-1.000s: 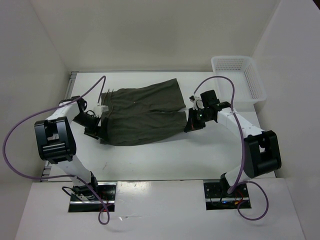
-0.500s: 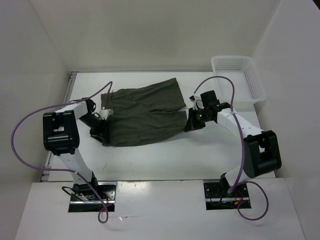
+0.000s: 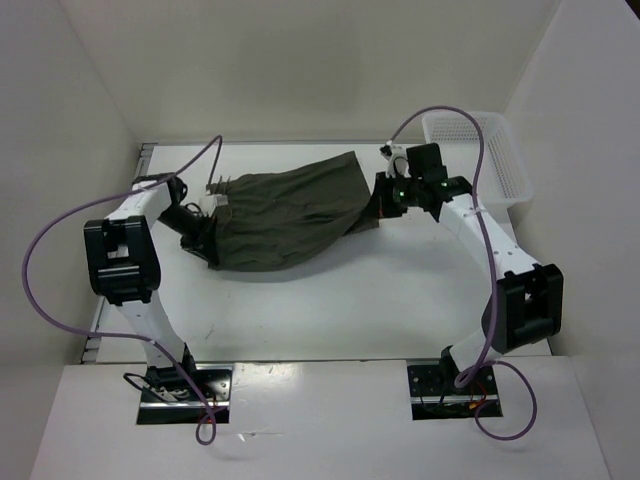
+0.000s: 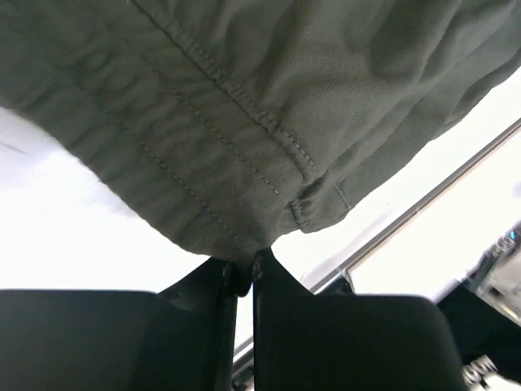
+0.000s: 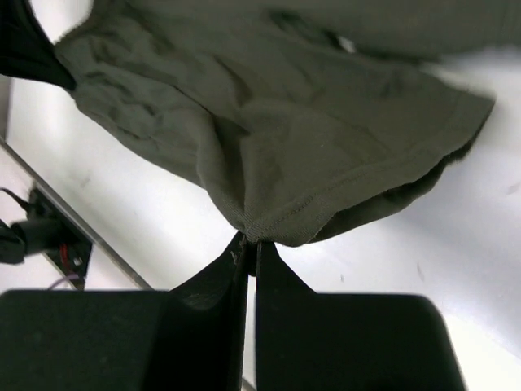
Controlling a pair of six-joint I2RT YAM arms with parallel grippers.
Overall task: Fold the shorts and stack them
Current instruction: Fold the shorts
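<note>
Garment: dark olive-green soft cloth shorts (image 3: 285, 215), partly bunched, held at both ends.
Left gripper (image 4: 246, 273): your jaws pinch the waistband edge.
Right gripper (image 5: 248, 244): your jaws pinch a leg hem.

My left gripper (image 4: 246, 269), which stood wide open a second ago, has now closed on the left edge of the shorts (image 3: 285, 215). My right gripper (image 3: 386, 196) has moved toward the far side and took the leg hem with it. The shorts do not lie flat any more with two legs side by side. The near leg has been drawn up toward the far one, and only the near part of the cloth now sags between both grippers; the far leg still lies spread on the table.
</note>
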